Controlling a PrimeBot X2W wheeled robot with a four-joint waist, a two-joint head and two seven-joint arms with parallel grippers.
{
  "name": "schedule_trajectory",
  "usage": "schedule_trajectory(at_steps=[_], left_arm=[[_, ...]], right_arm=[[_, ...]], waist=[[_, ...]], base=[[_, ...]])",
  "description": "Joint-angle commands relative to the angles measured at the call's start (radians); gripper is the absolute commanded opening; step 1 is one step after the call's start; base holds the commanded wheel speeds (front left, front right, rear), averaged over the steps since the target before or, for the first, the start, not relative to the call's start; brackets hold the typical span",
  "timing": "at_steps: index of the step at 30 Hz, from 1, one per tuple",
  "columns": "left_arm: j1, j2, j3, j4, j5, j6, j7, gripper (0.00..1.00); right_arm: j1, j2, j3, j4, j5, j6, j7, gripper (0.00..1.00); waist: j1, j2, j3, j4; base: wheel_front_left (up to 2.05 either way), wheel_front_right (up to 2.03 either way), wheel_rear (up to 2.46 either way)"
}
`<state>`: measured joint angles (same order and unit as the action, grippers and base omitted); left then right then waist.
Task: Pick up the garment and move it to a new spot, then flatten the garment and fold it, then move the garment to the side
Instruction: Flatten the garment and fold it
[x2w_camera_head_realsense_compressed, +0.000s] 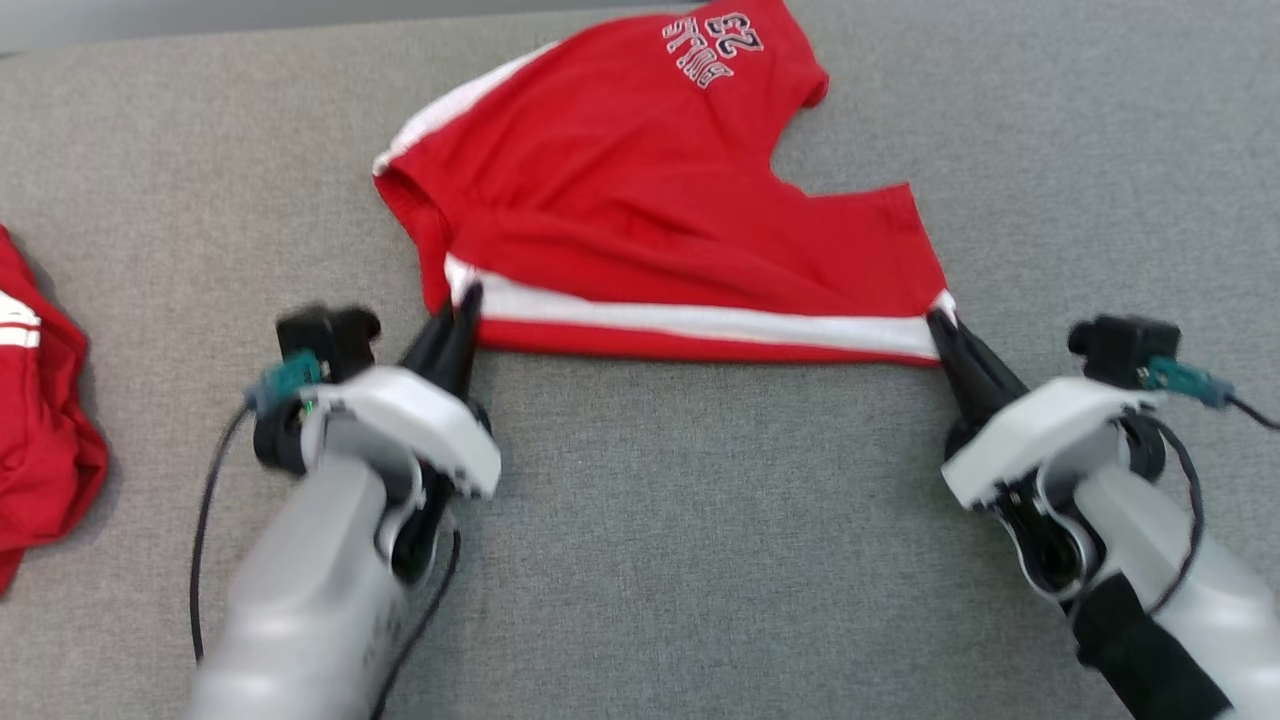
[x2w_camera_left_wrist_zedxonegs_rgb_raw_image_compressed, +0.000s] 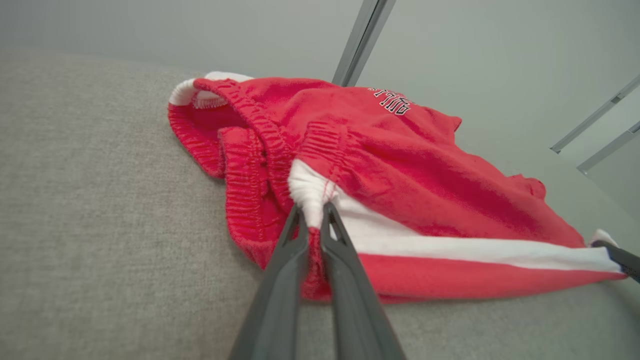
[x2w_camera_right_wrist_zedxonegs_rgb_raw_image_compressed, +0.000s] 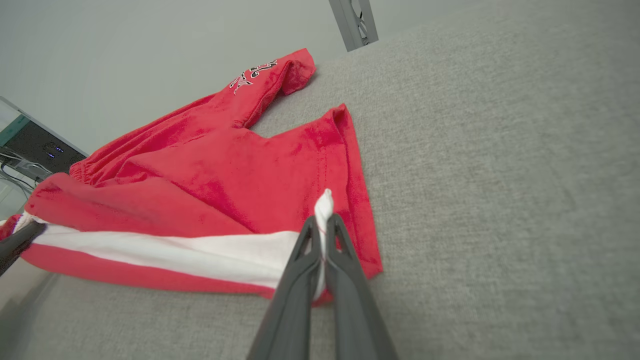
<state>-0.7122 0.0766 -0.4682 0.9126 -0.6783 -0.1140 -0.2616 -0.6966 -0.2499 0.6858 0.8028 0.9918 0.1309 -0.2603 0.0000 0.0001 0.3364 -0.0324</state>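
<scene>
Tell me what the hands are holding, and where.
The red shorts: left hand pinches the waistband end of the white stripe, right hand its hem end.

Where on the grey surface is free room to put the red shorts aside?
Free: the grey surface between the left gripper and right gripper, near side of the red shorts; also right of the shorts. Crowded: the left edge, where another red garment lies.

Soft fleecy red cloth garment (x2w_camera_head_realsense_compressed: 650, 200), white knit stripe (x2w_camera_head_realsense_compressed: 700, 322), coarse matt grey woven surface (x2w_camera_head_realsense_compressed: 700, 550)
</scene>
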Motion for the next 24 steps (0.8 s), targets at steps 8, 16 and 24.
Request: schedule_trajectory(at_steps=[8,16,24], left_arm=[[0.345,0.069,0.058,-0.273,0.098,-0.012,-0.004,0.00],[0.664,0.100,0.096,-0.548,0.094,0.070,0.008,0.00],[0.915,0.163,0.111,-0.870,0.070,0.183,0.116,0.00]], right_arm=[[0.355,-0.081,-0.190,-0.284,-0.099,0.000,-0.006,0.00],[0.723,-0.010,-0.390,-0.547,-0.255,-0.001,-0.006,0.00],[0.941,0.019,-0.455,-0.715,-0.347,0.000,0.049,0.00]], waist=[[0.0000,-0.0001,-0.107,-0.008],[0.0000,-0.0001,-0.176,-0.018],[0.0000,-0.0001,-0.216,-0.026]], base=[[0.00,0.00,0.00],[0.00,0.00,0.00],[0.00,0.00,0.00]])
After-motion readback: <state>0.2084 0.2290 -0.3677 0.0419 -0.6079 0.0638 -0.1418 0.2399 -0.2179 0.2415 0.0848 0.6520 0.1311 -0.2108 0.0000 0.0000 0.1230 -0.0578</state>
